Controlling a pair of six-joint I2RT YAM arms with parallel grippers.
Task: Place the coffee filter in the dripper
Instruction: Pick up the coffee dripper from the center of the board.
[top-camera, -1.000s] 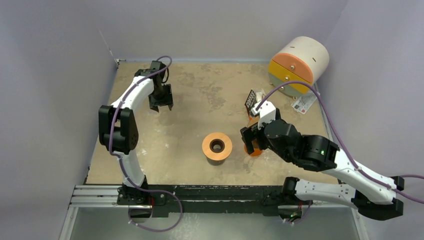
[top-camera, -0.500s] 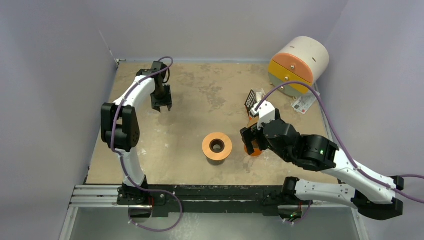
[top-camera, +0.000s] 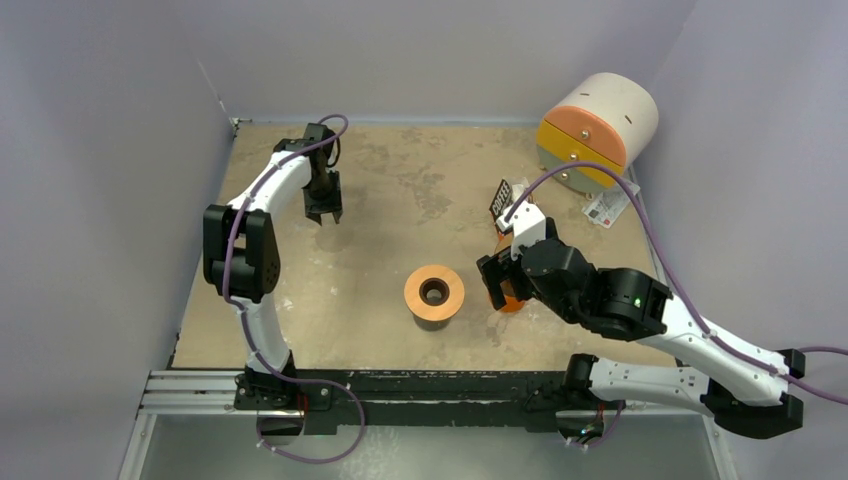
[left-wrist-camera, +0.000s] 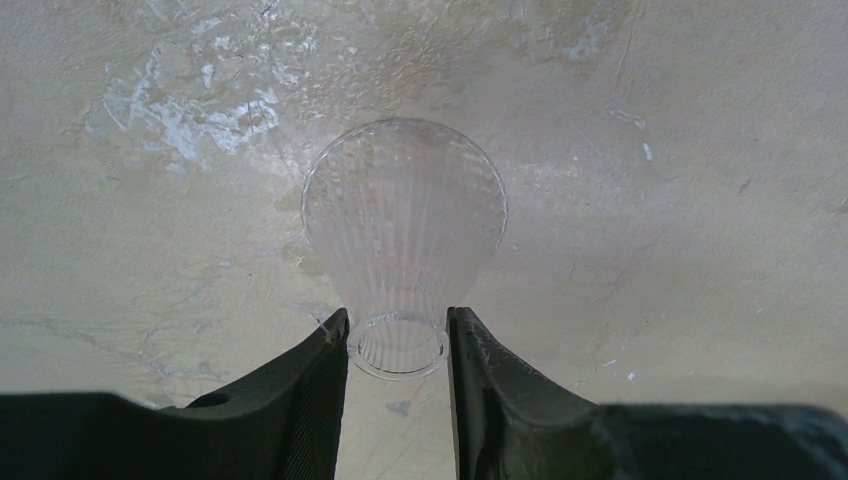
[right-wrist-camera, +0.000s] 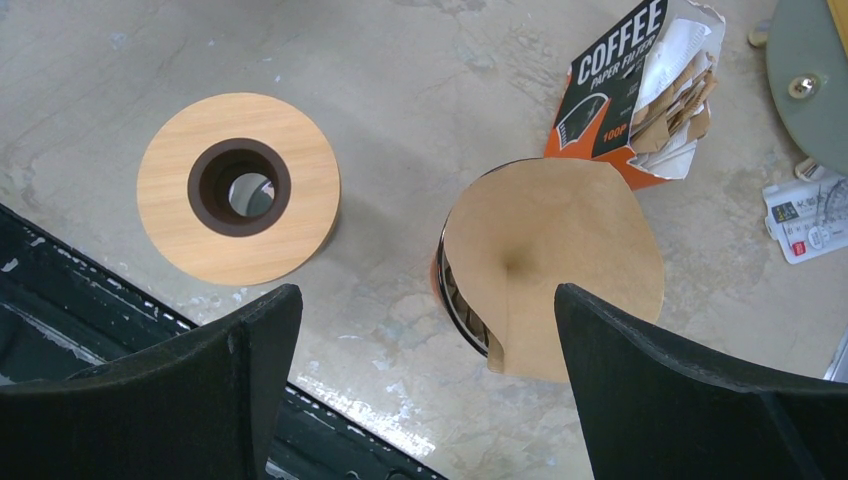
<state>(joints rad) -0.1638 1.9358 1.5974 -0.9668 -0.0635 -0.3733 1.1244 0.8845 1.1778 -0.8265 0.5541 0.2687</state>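
One brown paper filter (right-wrist-camera: 555, 265) sits opened out on top of an orange holder (top-camera: 508, 303), right of the table's middle and toward the near side. It lies lopsided, with its near edge hanging past the holder's dark wire rim, so it looks rested there rather than seated.

Directly above it hangs the right gripper (right-wrist-camera: 427, 300), jaws spread wide and holding nothing, one finger out to the left of the paper and the other overlapping it. That stance suits coming down to pinch the filter or to press it home.

Left of the holder a wooden ring (right-wrist-camera: 238, 200) with a dark bore sits raised off the table (top-camera: 400, 190) on a darker body, touched by neither arm. I judge it to be a collar waiting for a cone. Just beyond the filter on the far side lies a torn-open filter box (right-wrist-camera: 620, 80) with more papers showing, which is the likely source.

Well apart, at the far left, the left gripper (left-wrist-camera: 397, 328) points down at a clear ribbed cone (left-wrist-camera: 405, 215) standing upside down. The cone's wide mouth is turned away from the fingers. The jaws are drawn in to about the width of the cone's small end and sit close against its ring. I cannot tell whether they already pinch it or only bracket it. The narrow end is the sensible place to take it, since it is stiff and leaves the mouth free.

This cone may be the dripper meant, or the orange holder may be; the views do not settle it.
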